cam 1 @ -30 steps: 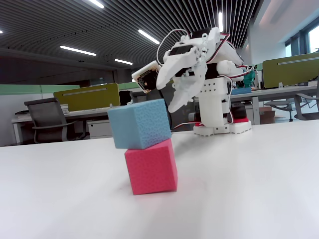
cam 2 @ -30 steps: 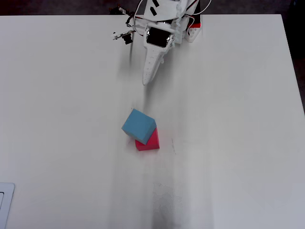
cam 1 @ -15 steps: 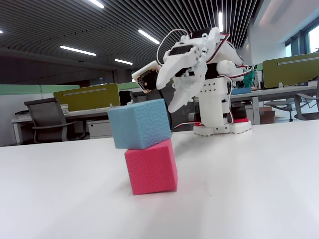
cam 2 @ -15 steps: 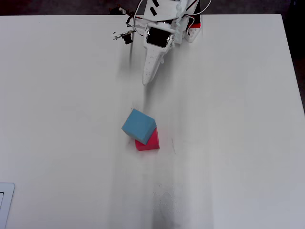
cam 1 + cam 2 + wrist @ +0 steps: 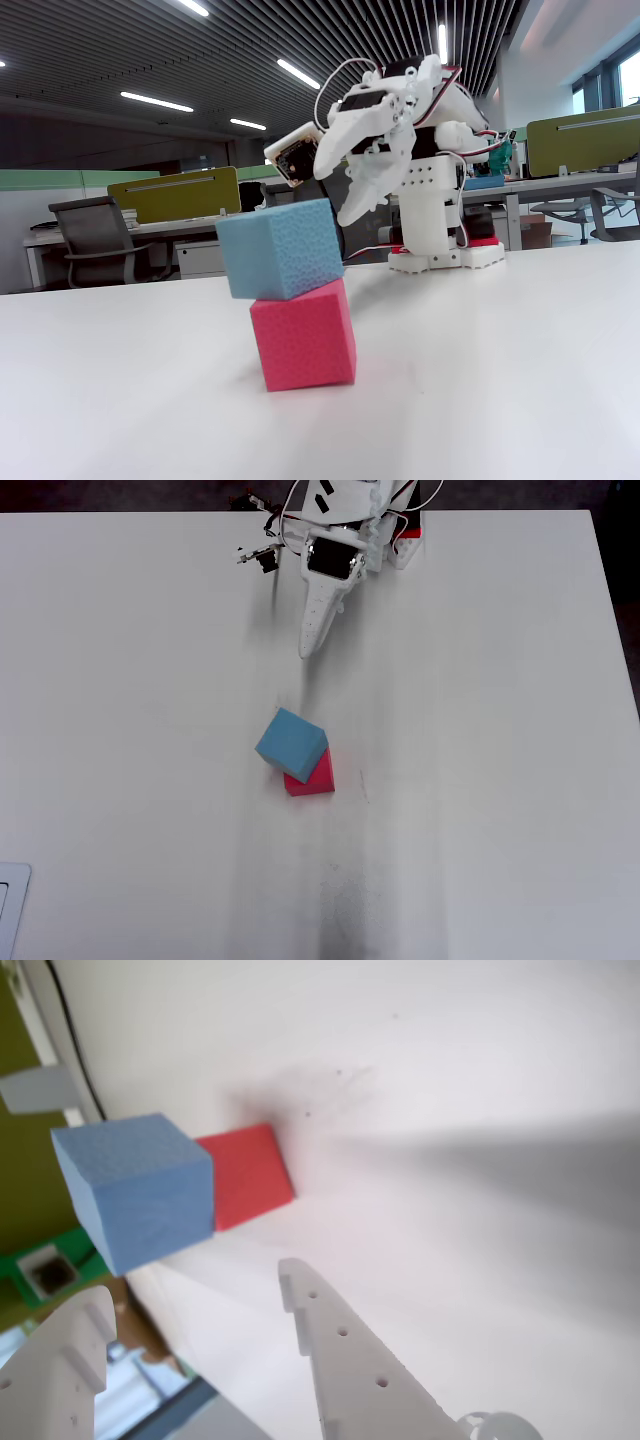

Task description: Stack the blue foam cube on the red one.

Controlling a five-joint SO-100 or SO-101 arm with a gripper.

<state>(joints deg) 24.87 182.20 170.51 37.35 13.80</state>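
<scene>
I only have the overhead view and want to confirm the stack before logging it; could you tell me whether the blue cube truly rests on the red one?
Observer: Yes. In the fixed view the blue foam cube sits on the red one, overhanging to the left.
Operator: Thank you. Is it sitting level?
Observer: Not quite; its top edge slopes slightly in that view.
Operator: And is the gripper holding anything?
Observer: No. The wrist view shows the gripper open, with both fingers clear of the cubes.
</scene>
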